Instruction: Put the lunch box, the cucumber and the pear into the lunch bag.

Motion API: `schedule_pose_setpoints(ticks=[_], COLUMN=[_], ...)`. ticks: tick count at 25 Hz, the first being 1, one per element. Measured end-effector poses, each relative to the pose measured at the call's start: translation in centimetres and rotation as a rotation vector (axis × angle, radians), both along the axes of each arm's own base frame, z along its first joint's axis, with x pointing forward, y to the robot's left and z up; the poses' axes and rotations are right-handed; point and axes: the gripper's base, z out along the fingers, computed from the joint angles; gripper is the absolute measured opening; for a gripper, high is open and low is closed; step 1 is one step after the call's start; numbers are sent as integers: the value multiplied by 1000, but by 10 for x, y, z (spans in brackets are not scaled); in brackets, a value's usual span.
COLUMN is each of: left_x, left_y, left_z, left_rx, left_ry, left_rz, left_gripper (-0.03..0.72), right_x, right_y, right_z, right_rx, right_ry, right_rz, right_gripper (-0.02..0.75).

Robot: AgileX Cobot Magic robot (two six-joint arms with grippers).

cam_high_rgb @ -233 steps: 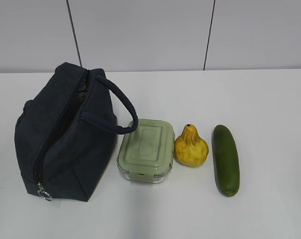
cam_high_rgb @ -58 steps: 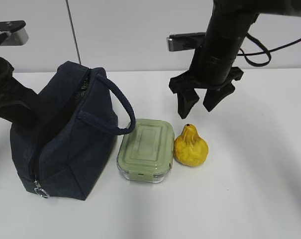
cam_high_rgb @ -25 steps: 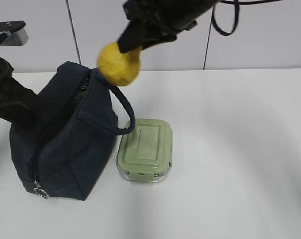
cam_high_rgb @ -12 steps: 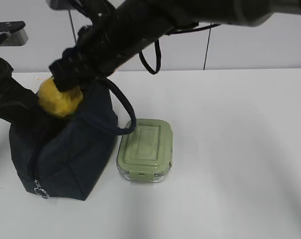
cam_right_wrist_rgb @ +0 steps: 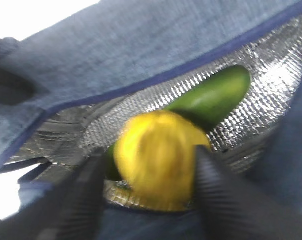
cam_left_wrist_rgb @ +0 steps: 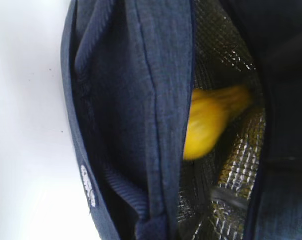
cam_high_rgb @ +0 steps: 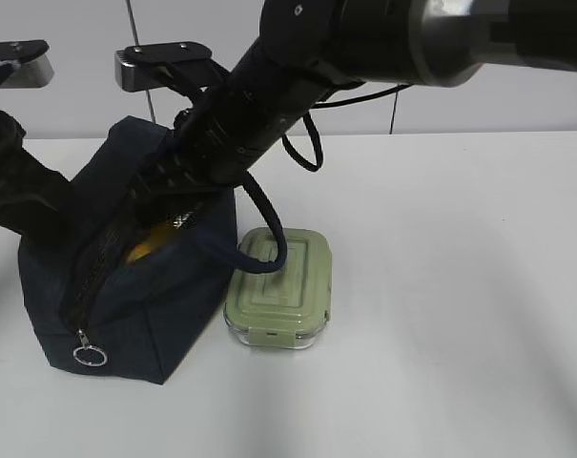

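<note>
The rounded clear glass lunch box with its pale sage-green lid point(cam_high_rgb: 278, 286) sat on the white table point(cam_high_rgb: 460, 315), touching the right side of the boxy dark navy fabric lunch bag point(cam_high_rgb: 126, 305). The bag stood unzipped, its silver ring pull point(cam_high_rgb: 90, 356) hanging at the near end and its loop handle point(cam_high_rgb: 264, 229) drooping over the box.

Inside the silver lining, the lumpy yellow pear point(cam_right_wrist_rgb: 158, 160) lay on the long dark green cucumber point(cam_right_wrist_rgb: 210, 100). The right gripper point(cam_right_wrist_rgb: 148, 192) reached into the mouth, its dark fingers point(cam_right_wrist_rgb: 83, 192) spread wide on either side of the pear, apparently clear of it, though blur left contact uncertain.

Farther back, the left gripper itself was out of sight, closed tight; its arm point(cam_high_rgb: 16, 181) met the bag's left edge.
</note>
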Motion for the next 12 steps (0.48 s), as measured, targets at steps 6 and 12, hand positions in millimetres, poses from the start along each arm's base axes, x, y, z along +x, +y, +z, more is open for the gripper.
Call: schedule_pose_setpoints(ticks=[6,12], left_x=[0,0], left_y=[0,0], left_z=[0,0], left_rx=[0,0], left_ry=[0,3], left_rz=[0,-1], left_gripper=[3,3], right_x=[-2,-5], right_y=[-29,-109], right_z=[42,2], right_rx=[40,-39], right_ry=[-30,128], right_rz=[-87,-355], right_gripper=[536,504])
